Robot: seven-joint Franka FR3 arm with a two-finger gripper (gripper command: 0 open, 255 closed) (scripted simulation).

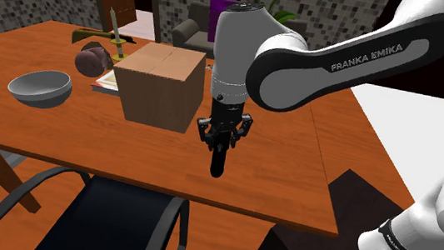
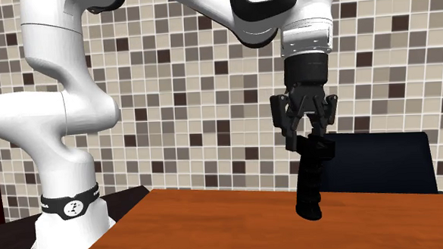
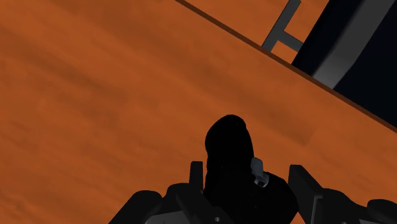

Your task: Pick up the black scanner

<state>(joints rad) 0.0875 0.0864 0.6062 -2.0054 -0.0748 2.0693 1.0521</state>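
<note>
Clamped shut on the one black scanner [image 1: 218, 163], the single black gripper [image 1: 222, 138] hangs just right of the frame's centre in the shoulder view, below the white arm [image 1: 318, 66]. The scanner's upper end sits between the two fingers and its body points down toward the orange-brown table [image 1: 60, 142]; I cannot tell whether its lower tip clears the wood.

In the second exterior view the gripper [image 2: 307, 136] is right of centre, and the scanner [image 2: 311, 181] hangs slightly tilted in front of the tiled wall, over the table [image 2: 216, 226]. One dark chair [image 2: 380, 163] stands behind it at the right.

From the wrist, the gripper [image 3: 245, 179] clasps the scanner [image 3: 226, 146] at the bottom centre, with the table [image 3: 95, 95] beyond and the chair [image 3: 343, 44] in the upper right corner.

On the table in the shoulder view stand one cardboard box [image 1: 161, 89] just left of the gripper, one grey bowl [image 1: 40, 87] at far left, and one dark rounded thing [image 1: 90, 61] between them, farther back. One black chair [image 1: 111, 218] sits at the bottom edge.
</note>
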